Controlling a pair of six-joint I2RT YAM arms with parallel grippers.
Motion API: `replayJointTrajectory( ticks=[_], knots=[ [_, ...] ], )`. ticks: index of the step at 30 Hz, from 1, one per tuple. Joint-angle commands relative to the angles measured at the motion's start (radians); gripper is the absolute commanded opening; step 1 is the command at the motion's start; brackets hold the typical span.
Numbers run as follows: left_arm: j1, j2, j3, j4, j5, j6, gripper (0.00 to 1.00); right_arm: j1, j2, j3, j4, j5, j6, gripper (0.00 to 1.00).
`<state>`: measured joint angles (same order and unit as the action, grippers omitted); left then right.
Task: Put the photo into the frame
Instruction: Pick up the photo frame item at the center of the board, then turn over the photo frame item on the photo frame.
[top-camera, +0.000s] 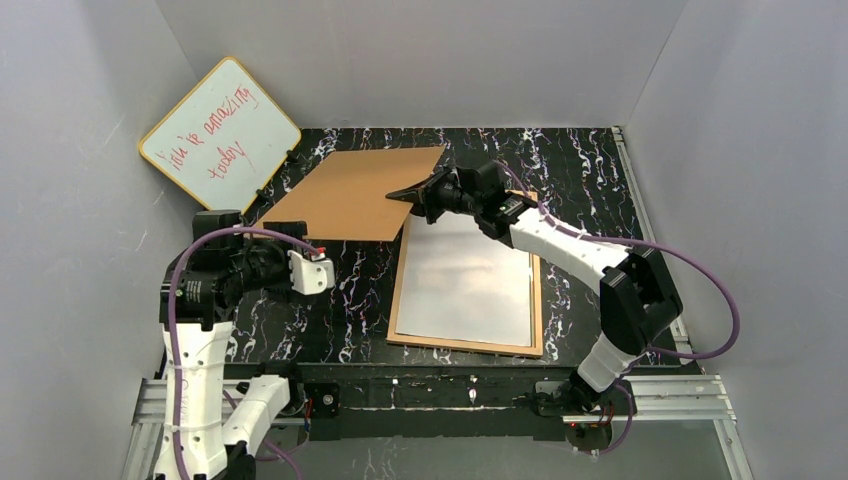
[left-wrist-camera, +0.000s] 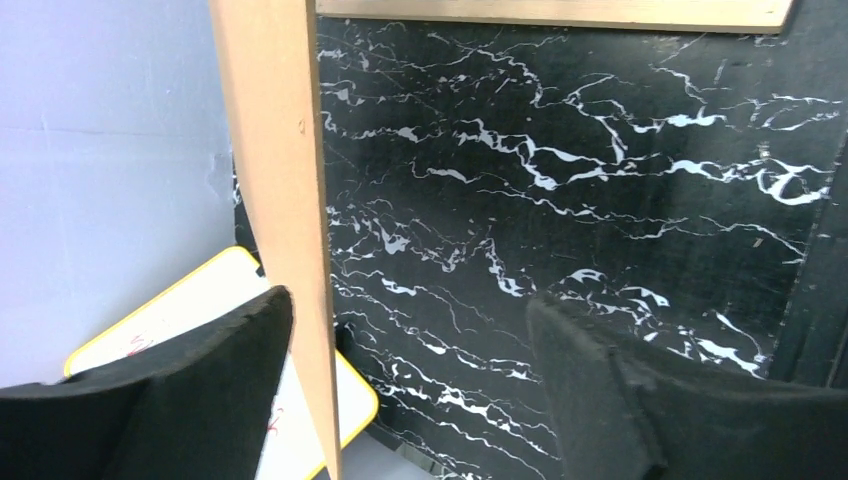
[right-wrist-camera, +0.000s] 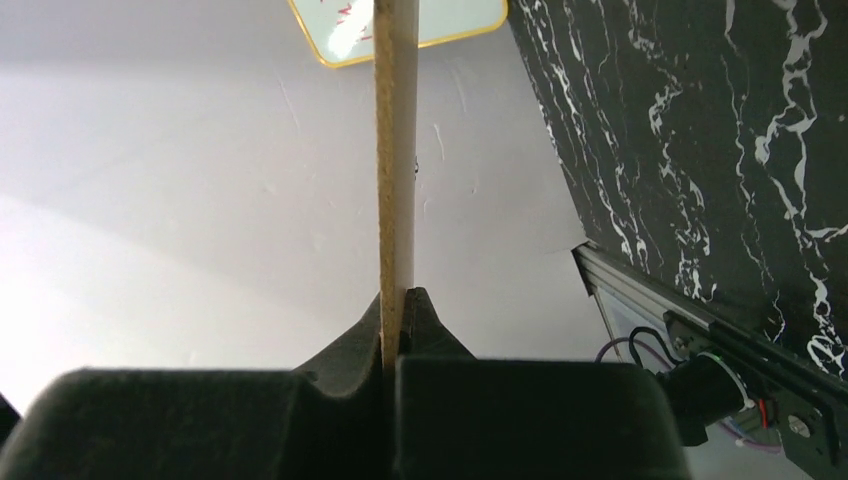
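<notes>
Board (top-camera: 350, 195) is what I have in hand: my right jaws are pressed together on its right edge. On the right wrist camera I see it edge-on, pinched between them. It is brown, held up off the surface (top-camera: 360, 300) on that side. It stretches left toward the whiteboard (top-camera: 220, 135), which leans in the back left corner with red writing on it.

The frame (top-camera: 465, 346) lies flat on the surface, right of centre, with its long sides running away from me. My right arm (top-camera: 560, 245) reaches over its far end to the board. The board's near right corner hangs just at the frame's far left corner. A pale, whitish sheet fills the frame from rim to rim. I take it for the photo (top-camera: 465, 285), white side up inside the frame, though from overhead I cannot rule out glare on the pane.

My left jaws are spread wide. The left arm (top-camera: 200, 300) is folded at the left side, near the board's near left corner. On the left wrist camera the board's edge runs between the spread fingers (left-wrist-camera: 200, 400), just beside one of them. I cannot tell whether it touches.
</notes>
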<state>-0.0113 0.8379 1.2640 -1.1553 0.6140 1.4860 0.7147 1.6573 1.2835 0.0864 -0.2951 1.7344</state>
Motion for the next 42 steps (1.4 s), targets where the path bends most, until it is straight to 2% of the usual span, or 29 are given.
replayJointTrajectory(
  ticks=[1,6,7,14,16,18,19,22,24,28,30,32,34,38,42],
  knots=[
    [-0.001,-0.012,-0.049,0.118,-0.019,0.038,0.72,0.016,-0.093,-0.040,0.218,-0.072,0.078,0.01],
    [-0.001,-0.018,-0.076,0.258,-0.018,-0.030,0.36,0.039,-0.097,-0.043,0.200,-0.097,0.066,0.01],
    [-0.001,-0.022,-0.084,0.265,-0.014,-0.026,0.33,0.045,-0.097,-0.046,0.206,-0.098,0.068,0.01],
    [-0.001,-0.024,-0.119,0.294,-0.032,-0.012,0.34,0.071,-0.090,-0.055,0.247,-0.127,0.082,0.01],
    [0.000,-0.022,-0.127,0.314,-0.041,-0.010,0.21,0.073,-0.093,-0.061,0.259,-0.131,0.081,0.01],
    [-0.001,-0.028,-0.140,0.367,-0.049,-0.032,0.00,0.072,-0.085,-0.054,0.269,-0.163,0.051,0.01],
    [0.000,-0.034,-0.147,0.400,-0.054,-0.048,0.00,0.070,-0.075,-0.040,0.273,-0.195,0.000,0.02],
    [0.000,-0.055,-0.161,0.475,-0.052,-0.056,0.00,0.036,-0.037,0.069,0.109,-0.312,-0.234,0.17],
    [-0.001,-0.050,-0.142,0.492,-0.045,-0.060,0.00,0.014,-0.040,0.136,-0.029,-0.352,-0.430,0.36],
    [0.000,0.022,-0.028,0.447,-0.017,-0.119,0.00,-0.072,-0.083,0.241,-0.339,-0.408,-0.807,0.67],
    [-0.001,0.061,0.049,0.351,0.023,-0.122,0.00,-0.119,-0.144,0.272,-0.495,-0.390,-1.008,0.75],
    [0.001,0.092,0.114,0.260,0.068,-0.104,0.00,-0.153,-0.217,0.279,-0.570,-0.356,-1.230,0.77],
    [0.000,0.116,0.177,0.177,0.106,-0.068,0.00,-0.155,-0.336,0.210,-0.523,-0.287,-1.382,0.78],
    [-0.001,0.177,0.299,0.006,0.173,-0.029,0.00,-0.153,-0.568,-0.044,-0.276,-0.260,-1.629,0.87],
    [0.000,0.244,0.414,-0.210,0.220,0.076,0.00,-0.154,-0.642,-0.136,-0.195,-0.380,-1.819,0.86]
  ],
)
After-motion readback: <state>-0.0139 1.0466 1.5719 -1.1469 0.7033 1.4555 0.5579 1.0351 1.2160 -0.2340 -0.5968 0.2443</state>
